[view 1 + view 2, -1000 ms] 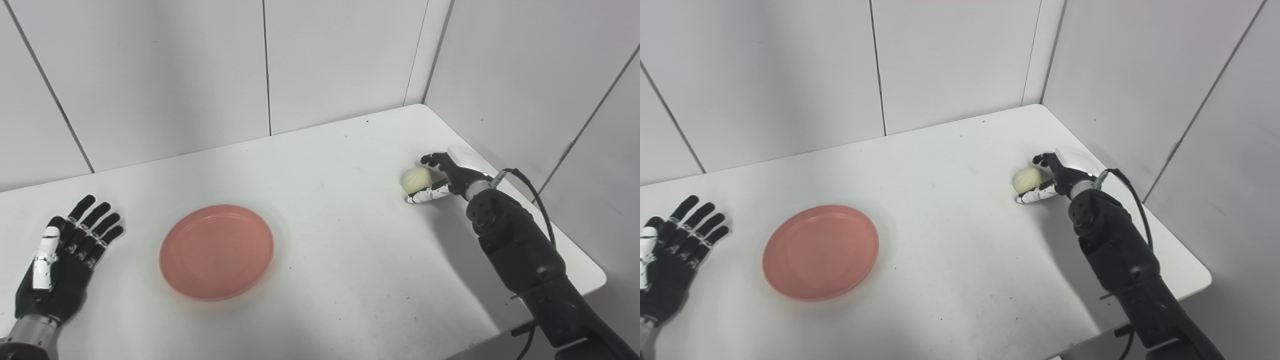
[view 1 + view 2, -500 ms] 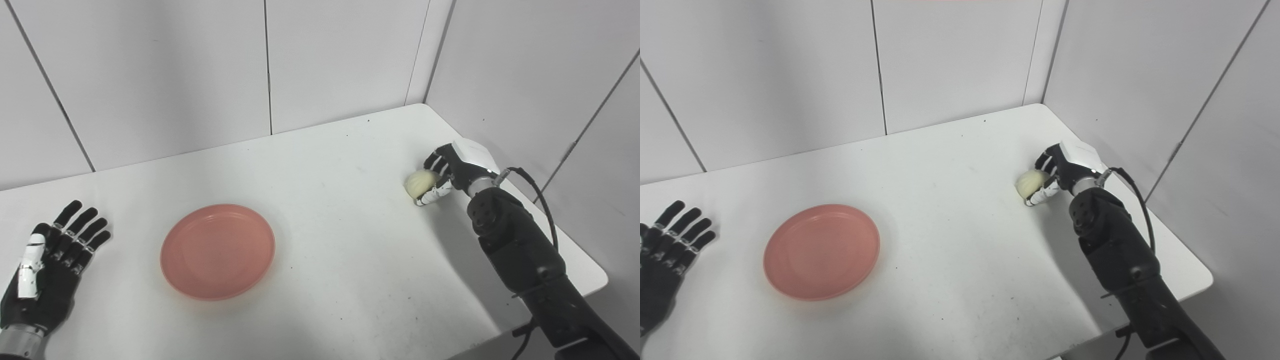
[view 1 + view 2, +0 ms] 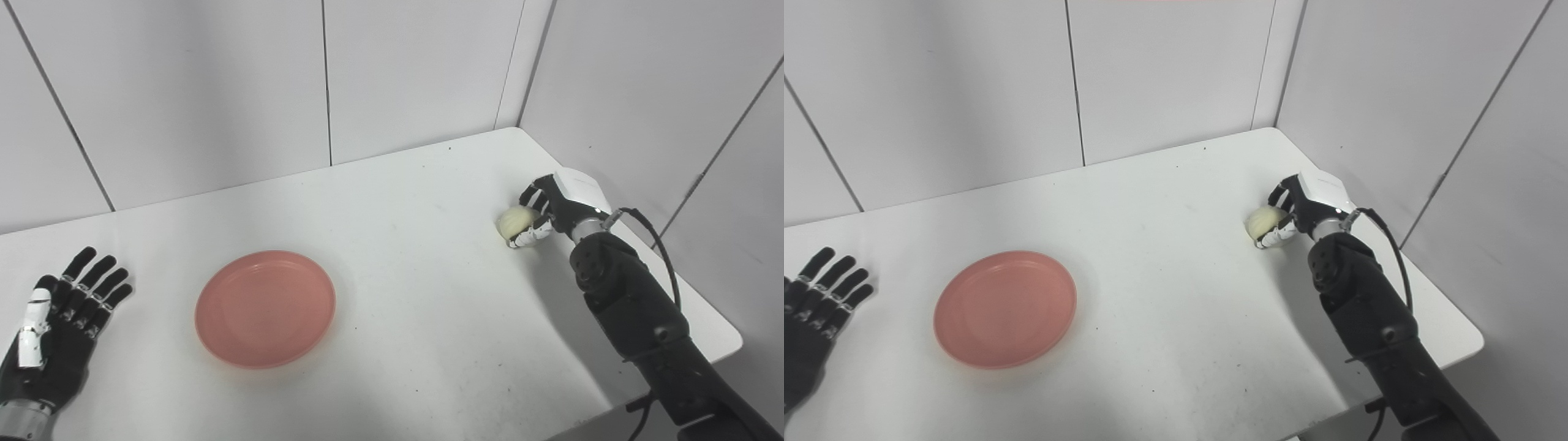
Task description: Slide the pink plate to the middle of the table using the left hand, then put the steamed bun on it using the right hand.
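The pink plate (image 3: 265, 307) lies flat on the white table (image 3: 416, 318), left of the middle. At the far right a pale steamed bun (image 3: 513, 221) sits in my right hand (image 3: 547, 209), whose fingers and thumb are closed around it, just at or above the tabletop. My left hand (image 3: 58, 324) rests at the left edge of my view, palm up and open with fingers spread, well clear of the plate.
Grey wall panels (image 3: 416, 67) close in the table at the back and on the right. The table's right edge and front corner (image 3: 732, 337) lie close under my right forearm, along which a black cable (image 3: 658, 236) loops.
My right hand closed its fingers and thumb around the bun and turned its white back upward. My left hand drew back toward the left edge, away from the plate. The plate stayed put.
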You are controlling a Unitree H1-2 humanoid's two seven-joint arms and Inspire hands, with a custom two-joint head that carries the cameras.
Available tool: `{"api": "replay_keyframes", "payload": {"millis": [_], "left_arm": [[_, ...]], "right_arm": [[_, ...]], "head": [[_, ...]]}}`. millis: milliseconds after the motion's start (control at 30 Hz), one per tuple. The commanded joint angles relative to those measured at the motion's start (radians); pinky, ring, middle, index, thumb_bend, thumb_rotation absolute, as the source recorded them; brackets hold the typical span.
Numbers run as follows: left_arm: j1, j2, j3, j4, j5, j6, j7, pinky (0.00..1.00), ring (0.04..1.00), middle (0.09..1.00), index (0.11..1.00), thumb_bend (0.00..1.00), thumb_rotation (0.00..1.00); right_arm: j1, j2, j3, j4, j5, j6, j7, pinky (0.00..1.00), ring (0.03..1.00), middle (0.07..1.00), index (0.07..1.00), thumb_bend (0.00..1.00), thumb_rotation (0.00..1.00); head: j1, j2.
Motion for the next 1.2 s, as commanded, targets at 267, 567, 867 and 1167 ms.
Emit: {"api": "replay_keyframes", "payload": {"millis": [267,567,867,1167], "left_arm": [[0.107,-0.04,-0.046,0.035,0.058,0.05,0.045,0.86,0.861,0.881,0.871,0.48,0.88],[0.165,-0.124,-0.113,-0.178,0.117,0.142,0.18,0.91,0.904,0.917,0.913,0.46,0.99],[0.174,-0.181,-0.157,-0.264,0.166,0.202,0.262,0.96,0.94,0.945,0.954,0.41,1.0],[0.162,-0.211,-0.187,-0.269,0.208,0.206,0.298,0.97,0.94,0.95,0.963,0.39,1.0]], "right_arm": [[-0.042,-0.049,0.005,-0.185,-0.023,-0.005,-0.001,0.45,0.481,0.478,0.491,0.53,0.0],[-0.115,0.002,0.054,-0.302,0.022,-0.055,0.072,0.36,0.421,0.447,0.538,0.52,0.0],[-0.227,0.09,0.19,-0.374,-0.045,-0.024,0.149,0.38,0.444,0.447,0.534,0.52,0.0],[-0.283,0.171,0.24,-0.42,-0.043,-0.024,0.238,0.29,0.374,0.417,0.535,0.52,0.0]], "head": [[0.138,-0.001],[0.341,0.007],[0.479,0.026],[0.564,0.047]]}}
